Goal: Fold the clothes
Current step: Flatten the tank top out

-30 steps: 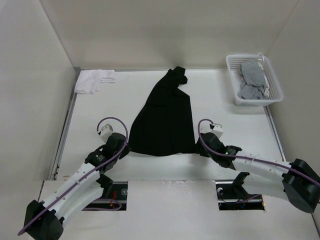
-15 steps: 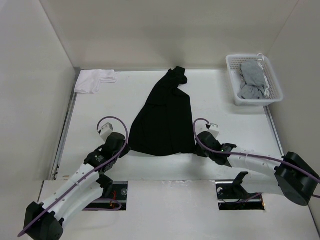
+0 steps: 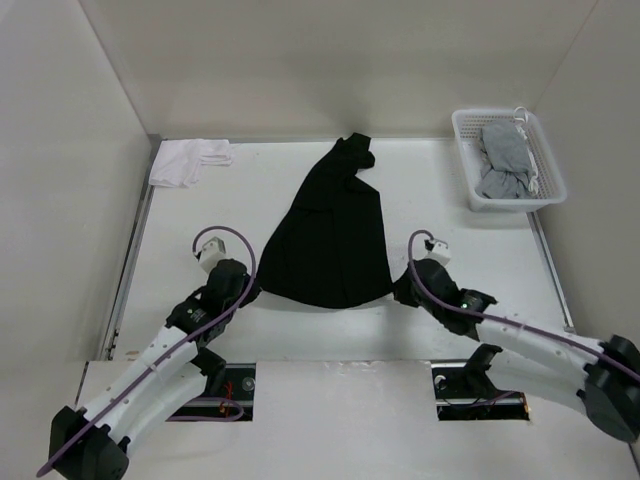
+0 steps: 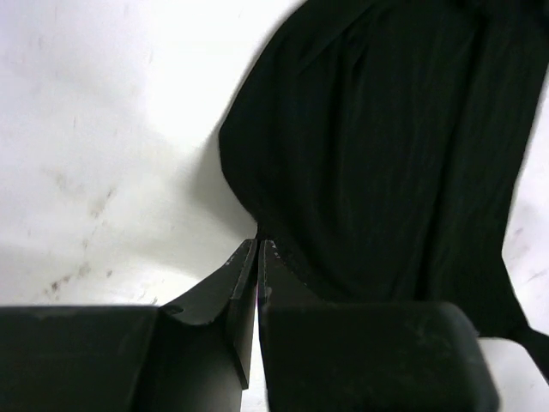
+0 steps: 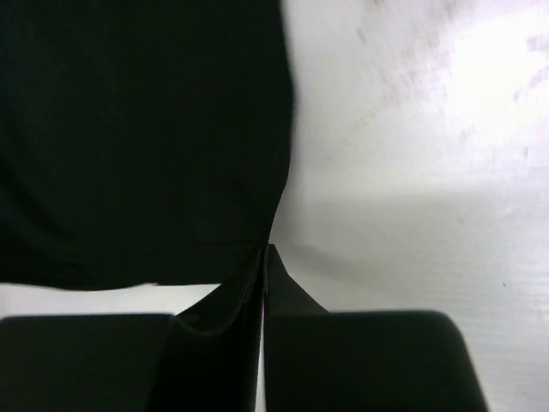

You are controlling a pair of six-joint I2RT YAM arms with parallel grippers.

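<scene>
The black T-shirt (image 3: 330, 235) is lying in the middle of the white table (image 3: 460, 250). The left gripper (image 3: 247, 291) is pinching its near left hem corner, jaws fully closed. The right gripper (image 3: 400, 291) is clamping the near right corner likewise.

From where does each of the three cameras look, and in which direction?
Top external: above and behind, looking down at table, black T-shirt, basket; left arm and right arm show.
Left wrist: on the left arm, looking along the closed left hand at the T-shirt's near left corner.
Right wrist: on the right arm, along the closed right hand to its near right corner.
Shared: all three show the T-shirt on the table.
</scene>
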